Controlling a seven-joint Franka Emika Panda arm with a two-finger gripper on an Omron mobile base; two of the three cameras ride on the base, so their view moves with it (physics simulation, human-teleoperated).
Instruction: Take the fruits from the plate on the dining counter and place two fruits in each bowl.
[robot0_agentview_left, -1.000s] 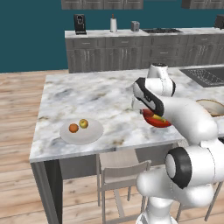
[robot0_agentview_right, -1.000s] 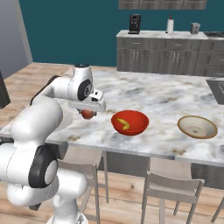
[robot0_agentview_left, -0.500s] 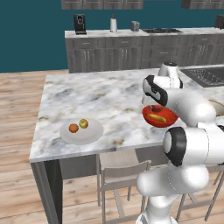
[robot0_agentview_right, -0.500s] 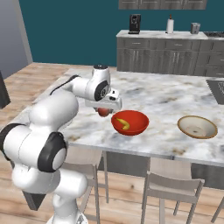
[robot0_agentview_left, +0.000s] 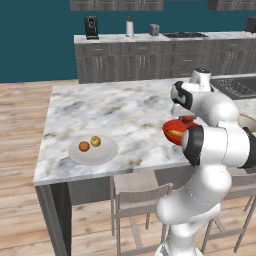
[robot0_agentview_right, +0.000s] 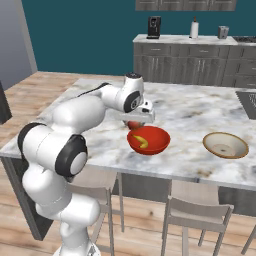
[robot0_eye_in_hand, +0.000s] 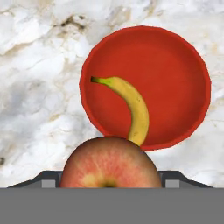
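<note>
My gripper (robot0_eye_in_hand: 109, 177) is shut on the red-orange apple (robot0_eye_in_hand: 109, 161), which bulges between the jaws in the hand view. Just beyond it lies the glossy red bowl (robot0_eye_in_hand: 175, 74) with the curved yellow banana (robot0_eye_in_hand: 133, 105) inside. From the right base view, the gripper (robot0_agentview_right: 136, 120) hangs over the near-left rim of the red bowl (robot0_agentview_right: 156, 144) with the apple (robot0_agentview_right: 132, 124) under it. On the dining counter (robot0_agentview_left: 115, 107), the grey-white plate (robot0_agentview_left: 105, 155) carries the small orange (robot0_agentview_left: 84, 146) and the yellow-green apple (robot0_agentview_left: 95, 141). The tan bowl (robot0_agentview_right: 225, 145) sits to the right of the red one.
Stools (robot0_agentview_right: 192, 215) stand tucked under the counter's near edge. A second counter with grey drawer fronts (robot0_agentview_left: 150, 60) runs along the back wall, holding a coffee machine (robot0_agentview_left: 90, 26). A sink (robot0_agentview_left: 235, 87) is set in the counter's far right.
The arm has moved a short way right, carrying the red-orange apple from just left of the red bowl to just above its rim. The plate and its fruits have not moved.
</note>
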